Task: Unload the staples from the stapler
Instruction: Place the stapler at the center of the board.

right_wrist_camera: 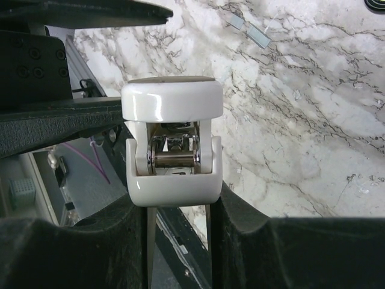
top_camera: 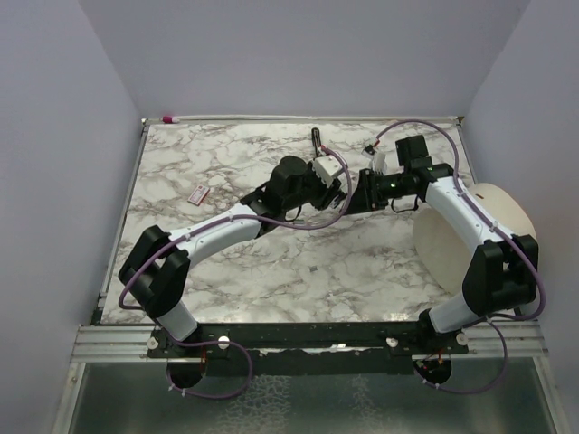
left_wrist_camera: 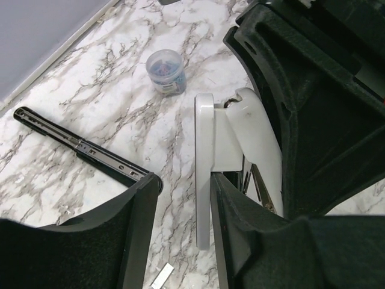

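The stapler shows as a white hinged body point(right_wrist_camera: 171, 150) and a long thin black bar point(left_wrist_camera: 78, 147) lying apart on the marble, also at the back in the top view point(top_camera: 317, 140). My right gripper point(right_wrist_camera: 178, 241) is shut on the white body's lower end and holds it above the table. My left gripper point(left_wrist_camera: 183, 229) is open around the body's flat white plate point(left_wrist_camera: 203, 180), which touches only the right finger point(left_wrist_camera: 240, 241). Short silver staple strips lie on the marble point(right_wrist_camera: 258, 36) point(left_wrist_camera: 162, 277), with loose specks point(right_wrist_camera: 361, 180).
A small clear jar with blue contents point(left_wrist_camera: 165, 71) stands beyond the black bar. A large white roll point(top_camera: 470, 235) sits at the right by the right arm. A red-and-white tag point(top_camera: 199, 192) lies at the left. Grey walls close three sides.
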{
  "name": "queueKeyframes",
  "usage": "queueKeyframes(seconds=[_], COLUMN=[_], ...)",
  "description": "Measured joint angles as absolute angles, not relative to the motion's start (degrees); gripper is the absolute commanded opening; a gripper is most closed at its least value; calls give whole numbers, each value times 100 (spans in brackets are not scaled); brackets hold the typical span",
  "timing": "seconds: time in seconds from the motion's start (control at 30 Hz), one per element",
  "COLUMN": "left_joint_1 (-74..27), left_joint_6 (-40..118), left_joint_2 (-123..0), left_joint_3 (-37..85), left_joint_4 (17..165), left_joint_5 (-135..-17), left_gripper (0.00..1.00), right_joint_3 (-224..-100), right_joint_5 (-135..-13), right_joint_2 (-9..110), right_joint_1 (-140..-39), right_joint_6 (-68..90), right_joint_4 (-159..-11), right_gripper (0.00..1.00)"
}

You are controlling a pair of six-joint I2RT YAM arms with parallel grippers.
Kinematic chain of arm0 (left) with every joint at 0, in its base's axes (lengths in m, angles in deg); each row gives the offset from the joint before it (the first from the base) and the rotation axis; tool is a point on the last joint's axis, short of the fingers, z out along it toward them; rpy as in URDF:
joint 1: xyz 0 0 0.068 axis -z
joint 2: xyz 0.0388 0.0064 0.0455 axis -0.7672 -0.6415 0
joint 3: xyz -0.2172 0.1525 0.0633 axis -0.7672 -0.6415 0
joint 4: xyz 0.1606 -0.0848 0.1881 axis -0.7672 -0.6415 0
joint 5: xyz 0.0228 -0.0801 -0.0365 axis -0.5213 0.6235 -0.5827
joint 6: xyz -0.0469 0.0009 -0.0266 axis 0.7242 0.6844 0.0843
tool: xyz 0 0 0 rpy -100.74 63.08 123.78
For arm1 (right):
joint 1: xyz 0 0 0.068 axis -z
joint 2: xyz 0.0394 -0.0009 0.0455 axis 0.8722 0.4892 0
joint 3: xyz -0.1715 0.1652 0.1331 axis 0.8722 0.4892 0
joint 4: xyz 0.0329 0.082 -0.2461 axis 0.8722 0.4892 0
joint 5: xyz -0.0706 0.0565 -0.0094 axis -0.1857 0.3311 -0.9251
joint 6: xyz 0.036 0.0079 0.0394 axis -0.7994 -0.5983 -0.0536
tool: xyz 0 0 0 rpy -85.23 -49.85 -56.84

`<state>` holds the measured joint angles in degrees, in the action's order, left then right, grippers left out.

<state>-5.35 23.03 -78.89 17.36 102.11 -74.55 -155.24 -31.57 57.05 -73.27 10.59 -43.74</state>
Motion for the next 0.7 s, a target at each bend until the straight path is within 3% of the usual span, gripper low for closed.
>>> queueKeyframes(seconds=[0.23, 0.3, 0.43, 0.53, 0.7], left_joint_1=[-535, -535, -528, -504, -504], left_joint_6=[2196, 2170, 2135, 2122, 2161], left_joint_2=[-7946, -7983, -8005, -8018, -8031], left_joint_3=[1953, 2012, 2044, 2044, 2042], left_joint_4=[9933, 9857, 9767, 9723, 9737], left_joint_5=[-7551, -7551, -7540, -7538, -7533], left_gripper=[40, 34, 7, 1, 0], right_joint_3=[-15565, -15565, -15565, -15565, -15565], right_joint_5=[-3146, -3155, -3164, -3166, -3166], right_joint_2=[5705, 5705, 5705, 5705, 5705], right_joint_1=[-7327, -7327, -7327, -7327, -7327], right_joint_6=[1054, 1050, 1026, 1008, 899], right_joint_4=[-4344, -4344, -4353, -4368, -4394], right_gripper=[1, 1, 1, 1, 9])
